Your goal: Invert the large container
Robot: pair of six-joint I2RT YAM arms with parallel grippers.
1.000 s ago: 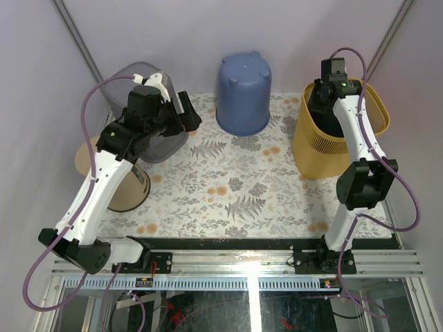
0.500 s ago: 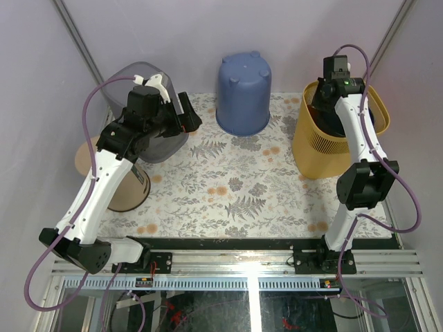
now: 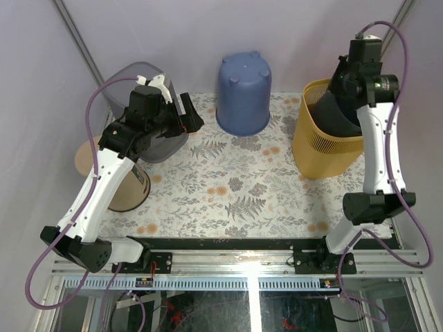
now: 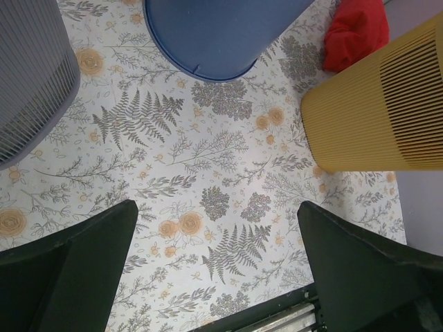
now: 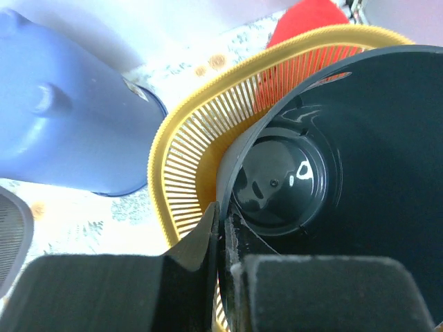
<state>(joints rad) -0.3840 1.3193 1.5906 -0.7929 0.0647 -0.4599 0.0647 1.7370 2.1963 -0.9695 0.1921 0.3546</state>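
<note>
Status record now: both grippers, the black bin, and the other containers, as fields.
right gripper: shut on the black bin's rim
black bin: mouth up, tilted, partly inside yellow basket
left gripper: open, empty, above the table
blue bucket: upside down, far edge
grey basket: far left corner

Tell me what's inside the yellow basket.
A black bin, its rim pinched by the right claw. Its round base shows; it hides the floor of the yellow basket.

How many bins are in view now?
5: grey bin back left, blue bin back centre, yellow bin right, black bin inside it, tan bin front left.
</note>
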